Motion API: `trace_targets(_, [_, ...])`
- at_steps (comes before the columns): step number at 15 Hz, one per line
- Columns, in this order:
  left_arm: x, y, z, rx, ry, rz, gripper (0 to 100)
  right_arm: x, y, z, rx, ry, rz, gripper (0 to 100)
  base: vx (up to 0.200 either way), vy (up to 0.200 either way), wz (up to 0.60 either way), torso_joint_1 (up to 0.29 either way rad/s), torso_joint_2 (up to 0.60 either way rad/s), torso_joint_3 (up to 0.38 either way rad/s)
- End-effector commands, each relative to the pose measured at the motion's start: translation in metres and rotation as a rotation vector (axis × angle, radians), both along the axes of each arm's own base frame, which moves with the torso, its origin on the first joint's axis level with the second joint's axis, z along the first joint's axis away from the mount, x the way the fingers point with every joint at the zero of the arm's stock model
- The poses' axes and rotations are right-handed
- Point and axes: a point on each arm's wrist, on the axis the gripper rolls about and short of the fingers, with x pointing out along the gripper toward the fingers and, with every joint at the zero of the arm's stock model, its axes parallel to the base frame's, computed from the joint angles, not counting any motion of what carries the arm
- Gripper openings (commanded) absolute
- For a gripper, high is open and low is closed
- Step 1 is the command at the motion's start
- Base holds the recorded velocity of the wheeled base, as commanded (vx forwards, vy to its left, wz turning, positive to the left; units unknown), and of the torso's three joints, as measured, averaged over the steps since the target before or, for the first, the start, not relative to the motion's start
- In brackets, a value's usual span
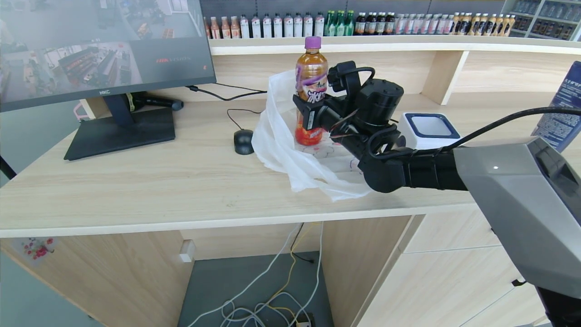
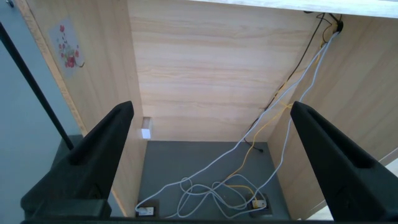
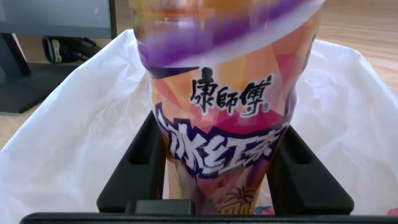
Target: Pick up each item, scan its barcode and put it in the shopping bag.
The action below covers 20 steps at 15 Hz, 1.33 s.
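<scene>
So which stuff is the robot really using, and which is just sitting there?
For the job: bottle, right gripper holding it, shopping bag, scanner.
Just lying about: monitor, mouse, shelf bottles, cables.

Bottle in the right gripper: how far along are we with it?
Done: the bottle is picked up, clamped upright in the right gripper. In hand: it is down in the shopping bag, to the left of the scanner; whether it was scanned cannot be told. Left: release it in the bag. The left gripper hangs open below the counter.
</scene>
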Motion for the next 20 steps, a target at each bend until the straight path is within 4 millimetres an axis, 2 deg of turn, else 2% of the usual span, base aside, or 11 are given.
trace_targets(1, [0.0000, 0.0000, 0.0000, -0.001, 0.000, 0.001, 100, 0.0023, 0.0013, -0.0059, -0.008, 0.013, 0.000, 0, 0.000, 0.000, 0.00, 0.000, 0.00, 0.000])
trace_targets(9, [0.0000, 0.0000, 0.0000, -0.001, 0.000, 0.001, 100, 0.0031, -0.0001, -0.0122, -0.029, 0.052, -0.009, 0, 0.000, 0.000, 0.00, 0.000, 0.00, 0.000])
trace_targets(10, [0.0000, 0.0000, 0.0000, -0.001, 0.000, 0.001, 100, 0.0026, 0.0004, -0.0112, -0.030, 0.053, -0.007, 100, 0.000, 0.000, 0.00, 0.000, 0.00, 0.000])
trace_targets(20, [0.0000, 0.0000, 0.0000, -0.001, 0.000, 0.001, 100, 0.0015, 0.0007, -0.0084, -0.026, 0.045, -0.004, 100, 0.000, 0.000, 0.00, 0.000, 0.00, 0.000])
